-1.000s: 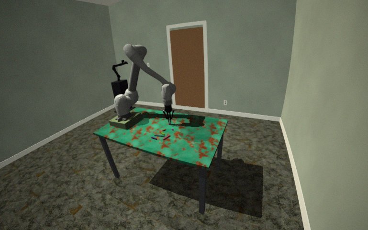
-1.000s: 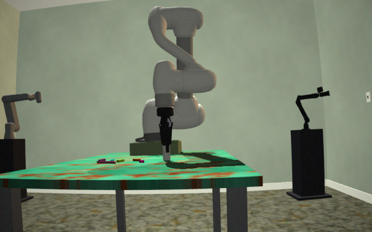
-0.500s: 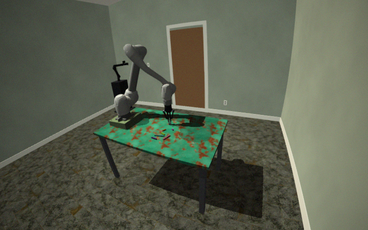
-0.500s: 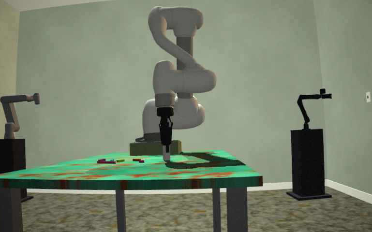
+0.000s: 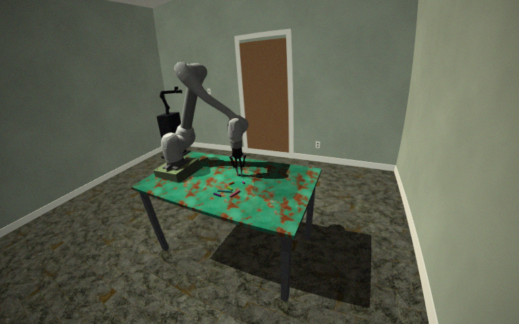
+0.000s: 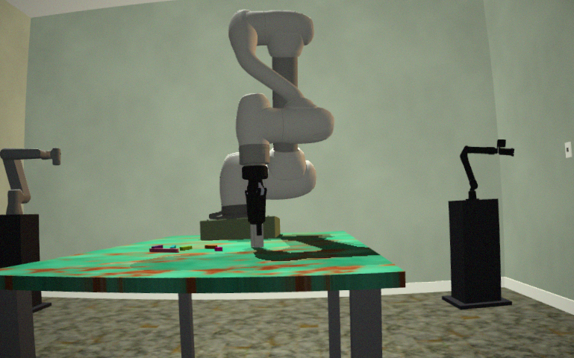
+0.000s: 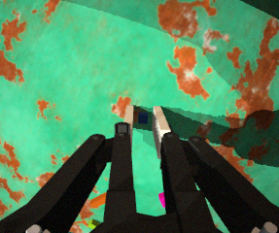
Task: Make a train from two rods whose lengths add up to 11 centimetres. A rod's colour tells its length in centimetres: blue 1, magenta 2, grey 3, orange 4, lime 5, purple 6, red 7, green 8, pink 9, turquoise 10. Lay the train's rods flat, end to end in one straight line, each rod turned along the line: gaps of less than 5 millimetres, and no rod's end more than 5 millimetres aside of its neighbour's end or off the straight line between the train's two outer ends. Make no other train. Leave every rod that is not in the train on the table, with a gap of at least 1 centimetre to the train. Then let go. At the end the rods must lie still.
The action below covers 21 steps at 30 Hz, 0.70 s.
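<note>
My gripper point(image 5: 238, 173) stands upright with its fingertips down at the table top, near the far middle of the table; it also shows in the exterior view point(image 6: 257, 244). In the wrist view the fingers are slightly parted, and a small blue rod point(image 7: 142, 118) sits between the tips with a little room on each side. The other rods lie in a loose cluster nearer the front: a pink rod point(image 5: 234, 193) point(image 6: 164, 250), a purple rod point(image 5: 216, 194), a lime rod point(image 5: 229, 187) point(image 6: 185, 247), an orange rod point(image 5: 231, 183) point(image 6: 210, 246) and a magenta rod point(image 5: 243, 182) point(image 6: 218, 248).
The arm's olive base block point(image 5: 173, 170) stands at the table's far left corner. The arm's dark shadow point(image 5: 270, 168) falls over the far side of the table. Other robot arms on black pedestals are on the floor, away from the table.
</note>
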Available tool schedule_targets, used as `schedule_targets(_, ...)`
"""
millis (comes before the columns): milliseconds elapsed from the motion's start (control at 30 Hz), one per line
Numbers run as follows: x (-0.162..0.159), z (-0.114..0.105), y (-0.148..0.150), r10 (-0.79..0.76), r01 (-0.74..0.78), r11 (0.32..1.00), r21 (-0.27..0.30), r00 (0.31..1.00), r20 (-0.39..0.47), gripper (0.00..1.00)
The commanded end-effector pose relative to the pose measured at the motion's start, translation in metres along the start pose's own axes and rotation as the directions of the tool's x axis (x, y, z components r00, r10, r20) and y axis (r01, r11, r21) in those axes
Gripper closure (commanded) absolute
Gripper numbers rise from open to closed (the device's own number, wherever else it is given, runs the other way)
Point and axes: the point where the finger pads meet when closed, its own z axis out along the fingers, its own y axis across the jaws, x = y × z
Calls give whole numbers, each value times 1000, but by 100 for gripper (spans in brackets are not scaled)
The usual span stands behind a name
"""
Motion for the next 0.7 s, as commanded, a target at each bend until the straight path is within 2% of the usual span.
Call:
schedule_targets(0, 0, 0, 0, 0, 0, 1000, 0, 1000, 0, 85)
schedule_targets(400, 0, -3, 0, 0, 0, 1000, 0, 1000, 0, 85)
schedule_targets(667, 0, -32, 0, 0, 0, 1000, 0, 1000, 0, 85)
